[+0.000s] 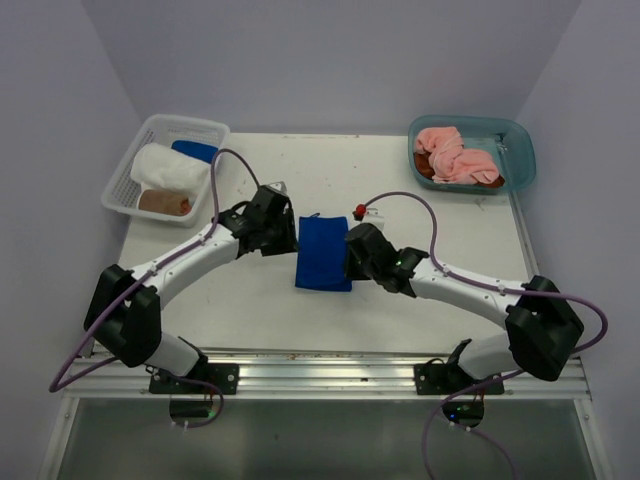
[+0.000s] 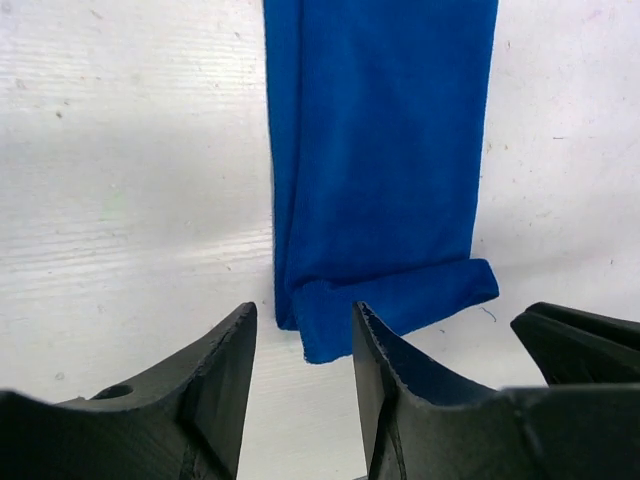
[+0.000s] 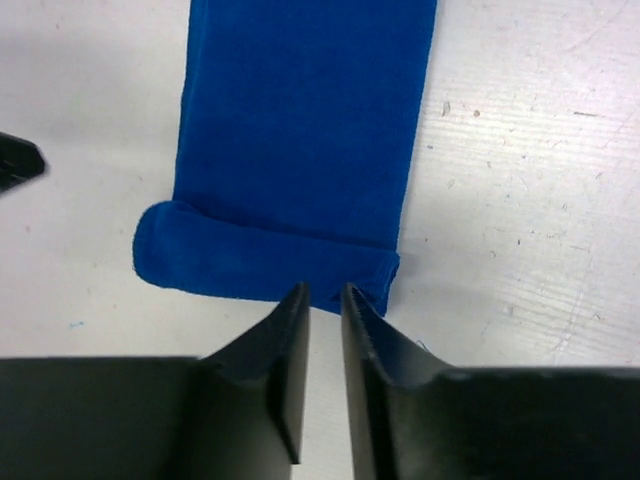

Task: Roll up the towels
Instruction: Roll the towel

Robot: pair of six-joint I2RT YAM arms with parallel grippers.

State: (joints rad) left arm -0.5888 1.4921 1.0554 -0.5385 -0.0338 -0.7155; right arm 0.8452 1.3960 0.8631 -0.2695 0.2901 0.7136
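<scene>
On the white table (image 1: 420, 200) the blue towel (image 1: 324, 252) is lying in the middle as a folded strip. Its rolled end (image 3: 260, 265) is making one small turn just before the fingers. The left gripper (image 2: 303, 318) is standing apart and the right gripper (image 3: 322, 295) slightly apart, both gripping nothing. I think they should be pinching both corners evenly and turning together.

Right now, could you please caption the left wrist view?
Open left gripper facing blue towel with rolled near end, on table.

Seemingly six towels (image 1: 323, 252), one mesh basket (image 1: 120, 190), one teal tub (image 1: 522, 150), two arms (image 1: 190, 255).
</scene>
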